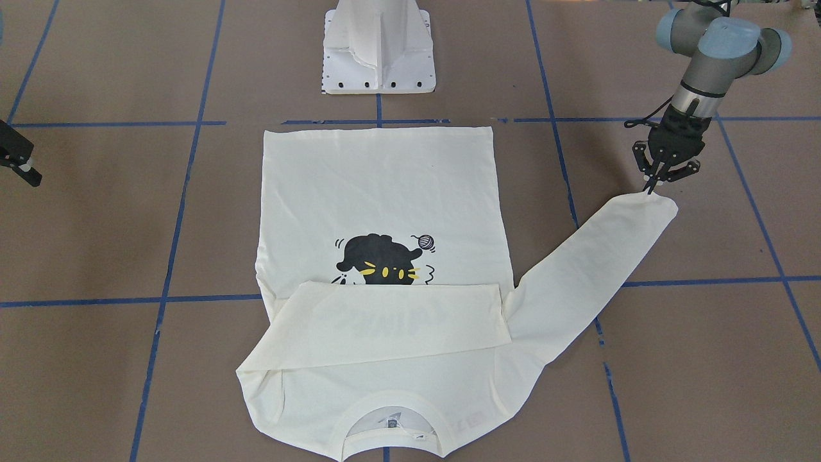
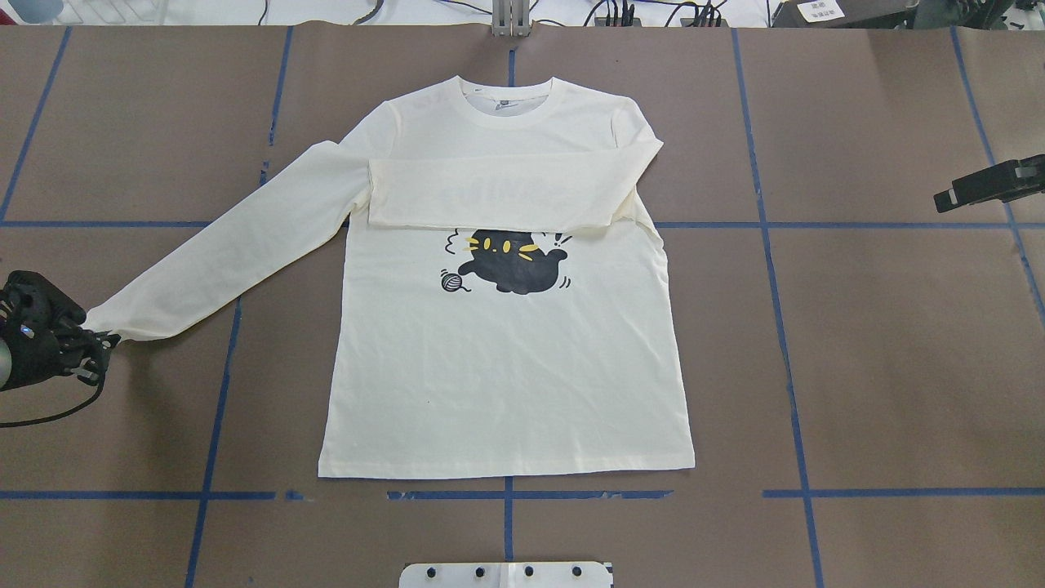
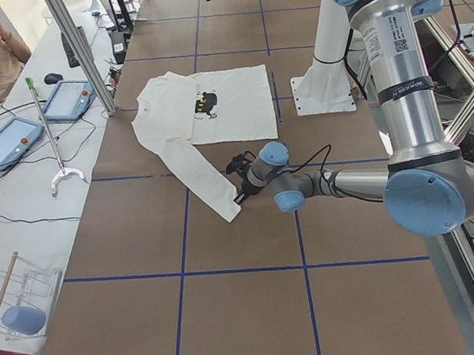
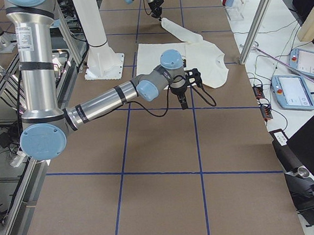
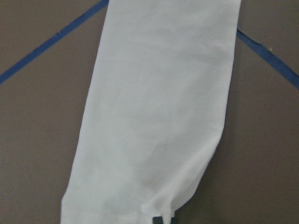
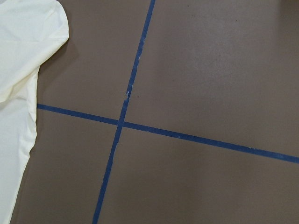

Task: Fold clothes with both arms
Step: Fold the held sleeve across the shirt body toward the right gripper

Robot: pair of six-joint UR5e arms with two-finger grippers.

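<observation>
T-shirt (image 2: 506,367) flat on table (image 2: 857,367), print up. First sleeve (image 2: 498,194) already folded across chest. Left gripper (image 1: 652,186) clamped on outstretched sleeve (image 2: 229,245) at cuff. Right gripper (image 2: 984,186) well apart from cloth, open or closed cannot tell. That sleeve and body folds remain.

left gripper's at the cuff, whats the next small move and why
Probably lift the cuff slightly off the table: the left gripper looks pinched on it, and the other sleeve already lies folded across the shirt, so this one goes next.

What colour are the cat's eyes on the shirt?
Yellow, on the black cat print; clearest in the overhead exterior view.
</observation>
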